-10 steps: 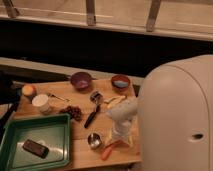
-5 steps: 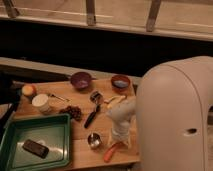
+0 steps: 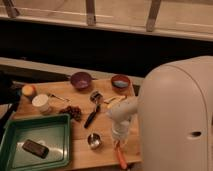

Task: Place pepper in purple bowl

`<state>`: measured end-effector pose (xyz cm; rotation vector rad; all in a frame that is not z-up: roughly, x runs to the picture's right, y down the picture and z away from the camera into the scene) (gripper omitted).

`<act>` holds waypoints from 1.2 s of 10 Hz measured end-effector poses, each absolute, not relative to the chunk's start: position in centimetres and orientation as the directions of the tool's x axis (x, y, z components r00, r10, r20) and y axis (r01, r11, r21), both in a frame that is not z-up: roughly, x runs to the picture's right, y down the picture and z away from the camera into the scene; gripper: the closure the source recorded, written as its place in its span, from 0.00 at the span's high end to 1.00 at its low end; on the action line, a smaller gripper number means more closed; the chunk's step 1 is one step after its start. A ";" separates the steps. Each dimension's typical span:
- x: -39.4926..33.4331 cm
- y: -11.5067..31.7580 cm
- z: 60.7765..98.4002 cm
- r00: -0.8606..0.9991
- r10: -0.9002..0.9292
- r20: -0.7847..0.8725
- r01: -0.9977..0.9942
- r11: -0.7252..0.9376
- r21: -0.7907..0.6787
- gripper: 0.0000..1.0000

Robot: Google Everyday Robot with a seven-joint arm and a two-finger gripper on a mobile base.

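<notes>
In the camera view, your gripper (image 3: 118, 142) hangs at the end of the white arm over the near edge of the tabletop (image 3: 102, 152), just in front of the robot's big pale body. The pepper (image 3: 121, 158) lies directly under it, at that near edge, and the two are touching. The gripper is closed, and it already has hold of the pepper.

The pepper's long axis runs roughly from the far side towards the near edge, slightly slanted, with its upper end tucked beneath the gripper. Judge your grasp across that axis, not along it.

The purple bowl (image 3: 81, 80) sits at the far side of the tabletop, well apart from the pepper and off to the left in the picture. The coming carry therefore goes away from the robot and leftwards. Between them lie a small metal cup (image 3: 93, 141) just beside the gripper and a dark utensil (image 3: 93, 114) farther on. Mind the red-brown bowl (image 3: 120, 81), which stands straight beyond the gripper; it is the wrong one.
</notes>
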<state>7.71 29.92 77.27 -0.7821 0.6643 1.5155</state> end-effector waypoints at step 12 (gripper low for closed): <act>11.0 15.7 69.8 -0.122 0.850 -0.513 -0.954 -0.243 -0.176 0.00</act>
